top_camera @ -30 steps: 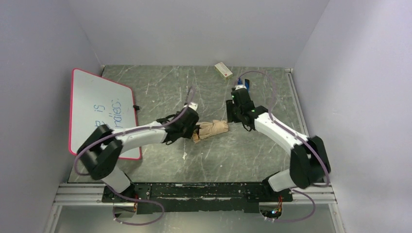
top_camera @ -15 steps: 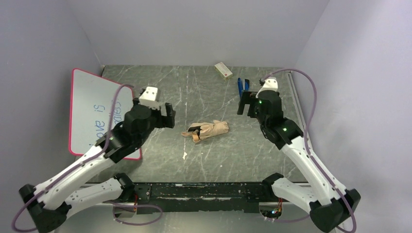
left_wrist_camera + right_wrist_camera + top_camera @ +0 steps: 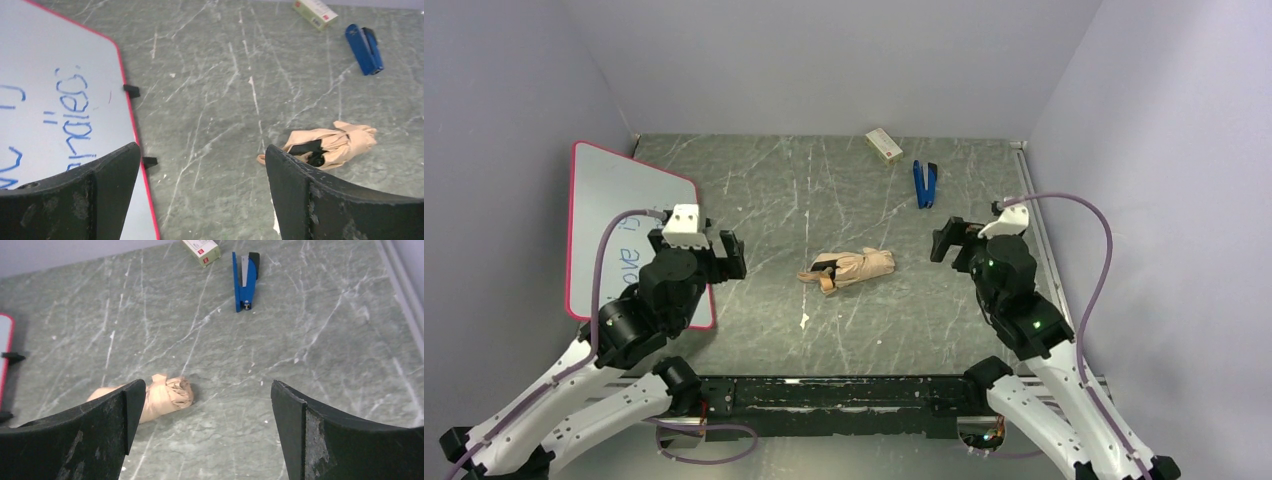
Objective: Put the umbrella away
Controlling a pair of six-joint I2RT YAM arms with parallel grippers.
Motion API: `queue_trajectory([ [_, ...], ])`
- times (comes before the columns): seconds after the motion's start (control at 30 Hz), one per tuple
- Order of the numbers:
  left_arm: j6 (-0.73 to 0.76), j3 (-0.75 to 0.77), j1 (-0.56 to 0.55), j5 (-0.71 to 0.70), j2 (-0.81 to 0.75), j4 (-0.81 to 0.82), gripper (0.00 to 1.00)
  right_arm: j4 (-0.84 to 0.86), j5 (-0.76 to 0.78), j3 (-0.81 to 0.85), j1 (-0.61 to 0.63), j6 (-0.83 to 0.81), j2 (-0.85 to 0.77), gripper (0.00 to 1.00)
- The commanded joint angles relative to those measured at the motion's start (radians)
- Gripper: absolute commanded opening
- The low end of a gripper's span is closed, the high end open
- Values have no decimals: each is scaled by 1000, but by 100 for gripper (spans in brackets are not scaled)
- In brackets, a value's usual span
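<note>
Jaws stand spread wide on both arms, holding nothing: the left gripper (image 3: 201, 165) and the right gripper (image 3: 207, 390) hang above the table (image 3: 824, 190), well apart from each other. The umbrella (image 3: 854, 267) lies between them, ahead and to the right of the left gripper and ahead and to the left of the right one, touched by neither. It is folded down into a short tan bundle lying flat, with a black piece and a loose tan end showing at the end nearer the left gripper. It looks collapsed and wrapped, so the task seems close to finished. Any further grip is best taken across the thick middle of the bundle, coming straight down, with the second gripper steadying the far end so the fabric does not spring open. The black part is a likely snag and is better avoided. The whiteboard (image 3: 619, 225) lies just left of the left gripper. Farther ahead of the right gripper lies a blue stapler (image 3: 245, 275), and beyond it, at the far edge, a small carton (image 3: 201, 250). The carton is closed, so what it holds cannot be told. No bin, sleeve or bag for the umbrella is in view.
</note>
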Motion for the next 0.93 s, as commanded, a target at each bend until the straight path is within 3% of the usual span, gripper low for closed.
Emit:
queue_trajectory([
  [0.0,-76,-61,8,-97,-45,-38,97,104,18,-82,0,141,-68,100],
  [0.27,-115,-62,7,-171,-65,-73,97,80,126,-67,0,144,-39,100],
  [0.9,-123,-58,7,-158,-48,-80,97,94,138,-67,-1,95,-42,100],
])
